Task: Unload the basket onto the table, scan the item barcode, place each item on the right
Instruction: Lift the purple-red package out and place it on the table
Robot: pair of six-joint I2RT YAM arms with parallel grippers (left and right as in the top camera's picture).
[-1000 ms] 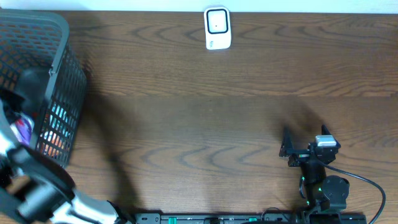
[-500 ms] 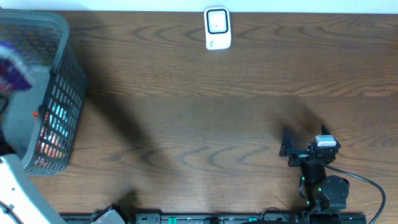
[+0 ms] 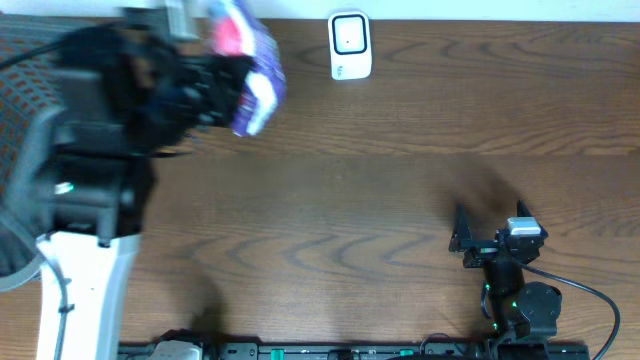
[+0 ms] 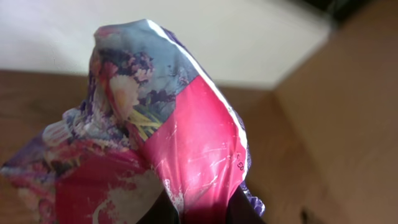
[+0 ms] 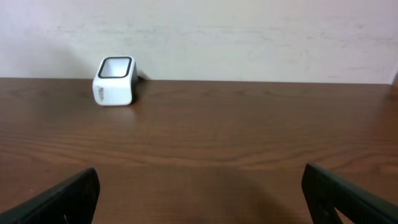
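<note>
I am looking at a crinkled, glossy plastic-film packet filling the left wrist view. At the overhead view's top centre, a smooth white plastic scanner is sitting on a dark, grained, satin-finished wooden table.

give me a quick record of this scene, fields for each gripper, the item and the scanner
left gripper: shut on the packet, raised above the table
packet: pink and purple, crumpled foil; no barcode visible in these views
barcode scanner: white, at the far edge of the table, nothing touching it
packet vs scanner: packet is left of the scanner in the overhead view, apart from it
right gripper: open, empty, low at the near right of the table
basket: dark mesh, far left, partly hidden by the left arm
</note>
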